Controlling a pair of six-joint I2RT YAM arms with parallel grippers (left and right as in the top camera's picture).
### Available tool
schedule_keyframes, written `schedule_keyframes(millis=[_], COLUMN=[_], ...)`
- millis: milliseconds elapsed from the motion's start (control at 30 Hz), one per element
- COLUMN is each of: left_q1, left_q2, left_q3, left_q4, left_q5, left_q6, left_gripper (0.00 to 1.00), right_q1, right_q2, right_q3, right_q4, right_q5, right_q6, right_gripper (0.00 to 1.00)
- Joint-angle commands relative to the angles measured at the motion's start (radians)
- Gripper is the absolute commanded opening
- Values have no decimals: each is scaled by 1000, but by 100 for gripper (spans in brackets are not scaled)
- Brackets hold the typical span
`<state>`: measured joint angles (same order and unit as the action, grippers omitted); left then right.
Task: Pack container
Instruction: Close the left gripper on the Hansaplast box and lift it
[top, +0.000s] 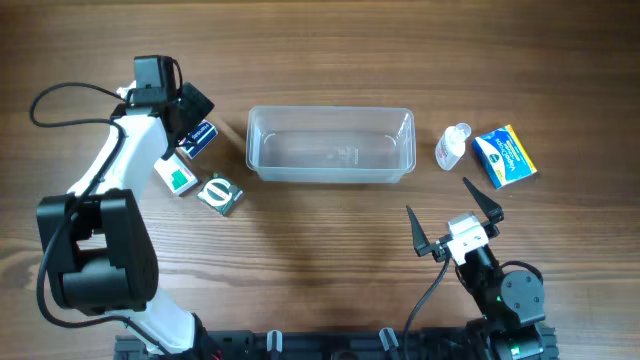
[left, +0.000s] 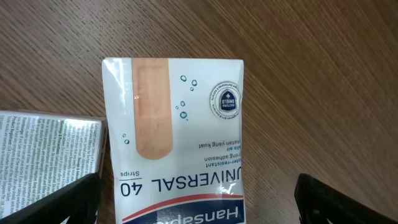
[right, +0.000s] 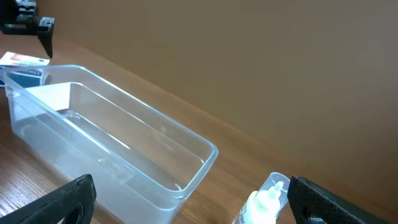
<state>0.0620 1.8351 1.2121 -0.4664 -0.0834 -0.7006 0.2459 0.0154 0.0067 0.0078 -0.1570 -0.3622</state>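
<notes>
The clear plastic container (top: 330, 146) stands empty at the table's middle; it also shows in the right wrist view (right: 118, 155). My left gripper (top: 192, 118) is open, its fingers either side of a white and blue plasters box (left: 177, 137) lying on the wood (top: 201, 137). A white and green box (top: 176, 177) lies beside it and shows at the left wrist view's left edge (left: 43, 158). My right gripper (top: 455, 217) is open and empty near the front, below a small clear bottle (top: 452, 146), which also shows in the right wrist view (right: 264, 202).
A small green and white box (top: 221, 194) lies left of the container. A blue and yellow box (top: 505, 156) lies at the far right beside the bottle. The table is brown wood.
</notes>
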Motion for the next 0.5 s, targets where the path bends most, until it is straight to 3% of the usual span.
schedule_keyframes(millis=[0, 467], left_q1=[2, 2], left_q2=[33, 84], left_q3=[-5, -5], left_q4=[3, 45], left_q5=[5, 4], left_q6=[12, 12], left_gripper=[100, 99], right_q1=[-5, -5], right_q2=[-8, -8], right_q3=[-2, -2], right_q4=[6, 6], right_q5=[-19, -19], right_q6=[-5, -5], right_gripper=[100, 100])
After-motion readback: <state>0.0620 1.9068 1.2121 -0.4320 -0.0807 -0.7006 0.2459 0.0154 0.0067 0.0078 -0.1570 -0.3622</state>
